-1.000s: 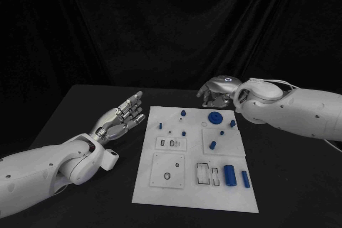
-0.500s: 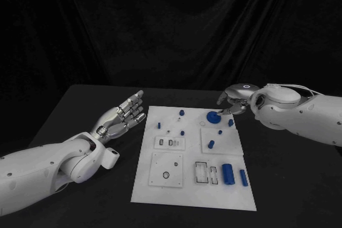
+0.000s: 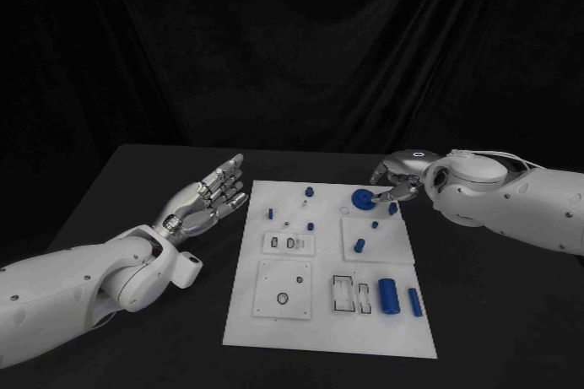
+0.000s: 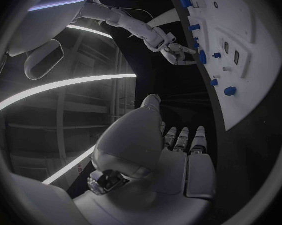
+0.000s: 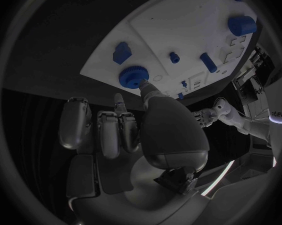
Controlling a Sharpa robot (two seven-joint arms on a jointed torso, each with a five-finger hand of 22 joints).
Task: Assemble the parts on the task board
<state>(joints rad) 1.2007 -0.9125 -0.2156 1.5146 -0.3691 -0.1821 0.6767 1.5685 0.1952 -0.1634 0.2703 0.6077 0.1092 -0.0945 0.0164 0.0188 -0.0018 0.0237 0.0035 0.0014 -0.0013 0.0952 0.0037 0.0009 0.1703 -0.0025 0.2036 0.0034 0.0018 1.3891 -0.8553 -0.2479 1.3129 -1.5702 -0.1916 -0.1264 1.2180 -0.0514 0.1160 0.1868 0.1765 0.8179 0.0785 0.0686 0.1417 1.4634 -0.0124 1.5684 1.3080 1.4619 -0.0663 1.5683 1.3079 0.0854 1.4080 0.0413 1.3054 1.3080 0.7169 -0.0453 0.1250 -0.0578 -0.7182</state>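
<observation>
At board's far edge, right hand (image 3: pixel 399 176) half-hides blue gear (image 3: pixel 364 200)

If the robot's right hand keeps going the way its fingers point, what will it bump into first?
Probably the round blue gear on the far end of the task board. The right hand has its fingers aimed at it, very close, though contact is unclear.

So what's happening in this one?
A two-armed robot is working at a white task board carrying small blue parts. Its right hand is at the board's far right corner, fingers reaching to the round blue gear; whether they grip it is unclear. The left hand is open beside the board, holding nothing. The other parts are untouched.
</observation>
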